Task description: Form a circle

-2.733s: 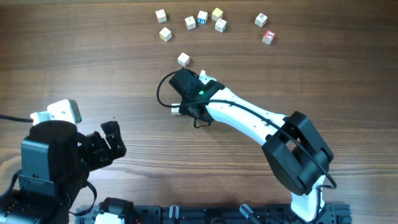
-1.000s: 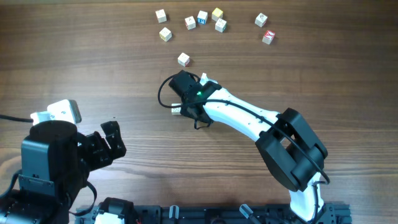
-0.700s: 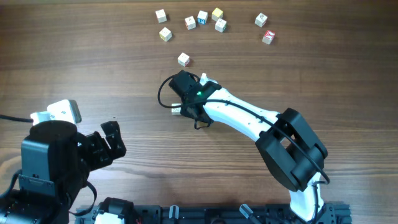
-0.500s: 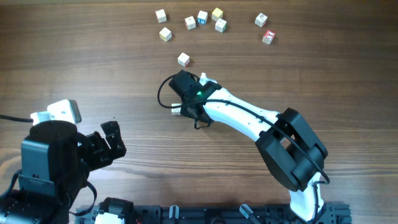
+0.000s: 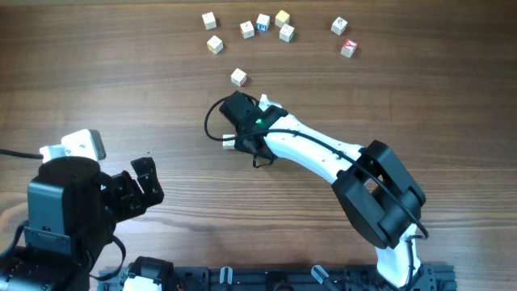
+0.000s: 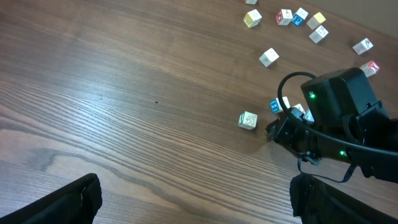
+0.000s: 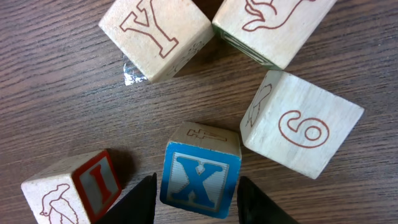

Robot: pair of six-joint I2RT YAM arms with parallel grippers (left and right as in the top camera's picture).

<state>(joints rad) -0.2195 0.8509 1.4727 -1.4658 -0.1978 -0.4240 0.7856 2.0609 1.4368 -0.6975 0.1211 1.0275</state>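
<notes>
In the right wrist view the circle point(image 7: 283, 22) is a tight ring of pale wooden letter cubes: a Y cube point(image 7: 155, 34), a hand-sign cube, a 6 cube point(image 7: 298, 124), a blue X cube point(image 7: 200, 174) and a red I cube point(image 7: 74, 190). My right gripper point(image 7: 198, 186) straddles the X cube, with a thin gap showing on each side, so it is open. In the overhead view the right wrist point(image 5: 246, 113) hides the ring. My left gripper point(image 6: 199, 205) is wide open and empty over bare wood, far to the left of the ring.
Several loose cubes lie at the back of the table, among them a lone cube point(image 5: 238, 77) just behind the right wrist, a cluster point(image 5: 262, 24) and a red-faced cube point(image 5: 348, 48). The right arm point(image 5: 323, 158) stretches diagonally across the middle.
Early on the right arm's elbow shifted a little to the left and the wrist edged towards the front. Over the last second the overhead view shows no movement.
</notes>
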